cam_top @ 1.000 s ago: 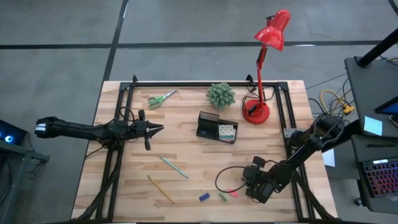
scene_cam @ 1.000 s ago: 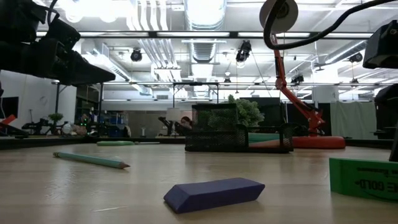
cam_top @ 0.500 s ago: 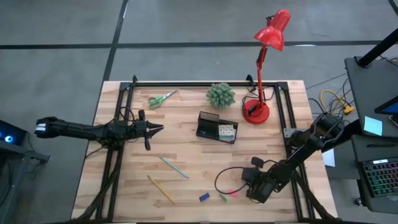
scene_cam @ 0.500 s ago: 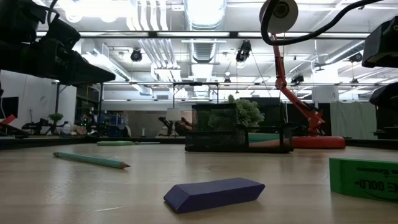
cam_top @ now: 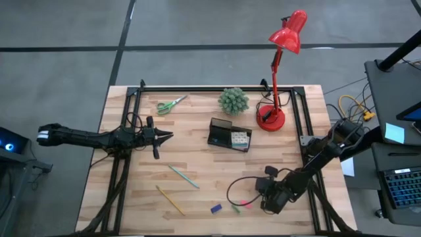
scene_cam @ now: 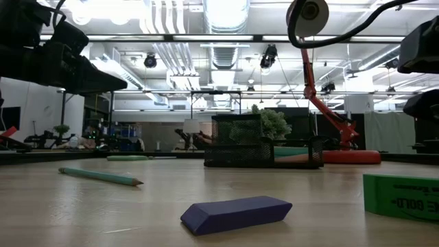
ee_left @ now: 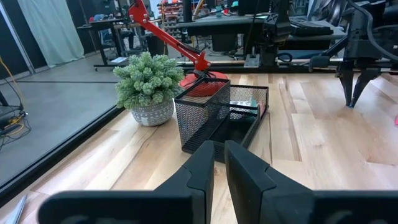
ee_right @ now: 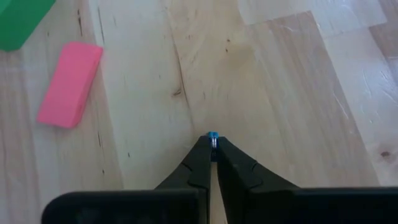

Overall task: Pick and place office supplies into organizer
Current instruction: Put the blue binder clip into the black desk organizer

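Observation:
My right gripper (ee_right: 212, 144) hovers near the table's front right, shut on a tiny blue piece (ee_right: 212, 135), also seen from above (cam_top: 268, 197). Beside it lie a pink eraser (ee_right: 69, 84), a green eraser (cam_top: 235, 208) and a blue eraser (cam_top: 216, 209). The black mesh organizer (cam_top: 229, 135) stands mid-table with a white dotted cube (cam_top: 239, 139) inside. Teal pen (cam_top: 183, 176) and yellow pencil (cam_top: 170, 200) lie flat at front left; green-handled scissors (cam_top: 171, 104) lie at the far left. My left gripper (cam_top: 168, 136) waits left of the organizer, its fingers close together on nothing. My right gripper pinches the tiny blue piece (ee_right: 212, 135) between the very tips of its two fingers (ee_right: 200, 155). The fingers point down toward the wood. Only a speck of the piece shows past the tips, so which part of it they have cannot be told.
A spiky green potted plant (cam_top: 233, 100) and a red desk lamp (cam_top: 271, 117) stand behind the organizer. A black cable (cam_top: 231, 191) loops on the wood by my right arm. Bare wood lies between the organizer and the erasers.
My right gripper has closed just above the table top at the front right; in the low view its dark finger no longer reaches down toward the wood. The erasers, pen and pencil lie where they were.

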Available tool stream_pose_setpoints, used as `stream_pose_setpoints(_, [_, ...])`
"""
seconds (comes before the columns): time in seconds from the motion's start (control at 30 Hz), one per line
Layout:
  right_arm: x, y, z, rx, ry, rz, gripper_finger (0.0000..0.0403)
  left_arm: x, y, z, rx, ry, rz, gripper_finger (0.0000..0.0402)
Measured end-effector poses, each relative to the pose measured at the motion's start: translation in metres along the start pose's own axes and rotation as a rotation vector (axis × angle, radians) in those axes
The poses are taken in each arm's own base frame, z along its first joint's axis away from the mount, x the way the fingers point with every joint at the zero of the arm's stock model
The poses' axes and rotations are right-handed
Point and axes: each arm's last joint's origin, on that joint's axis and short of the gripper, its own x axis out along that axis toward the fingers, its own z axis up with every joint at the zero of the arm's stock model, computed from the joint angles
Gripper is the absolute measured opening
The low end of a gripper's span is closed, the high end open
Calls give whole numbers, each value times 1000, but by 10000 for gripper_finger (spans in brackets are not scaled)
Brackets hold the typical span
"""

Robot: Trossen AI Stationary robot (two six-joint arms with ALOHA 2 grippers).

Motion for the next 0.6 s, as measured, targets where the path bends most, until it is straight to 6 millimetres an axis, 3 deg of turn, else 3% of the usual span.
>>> stream_pose_setpoints(0.4, [-7, -12, 21, 54, -49, 4, 9, 0, 0, 0, 0, 0, 0, 26])
stream_pose_setpoints(0.6, [-7, -25, 42, 23, -171, -95, 9, 0, 0, -1, 1, 5, 0, 26])
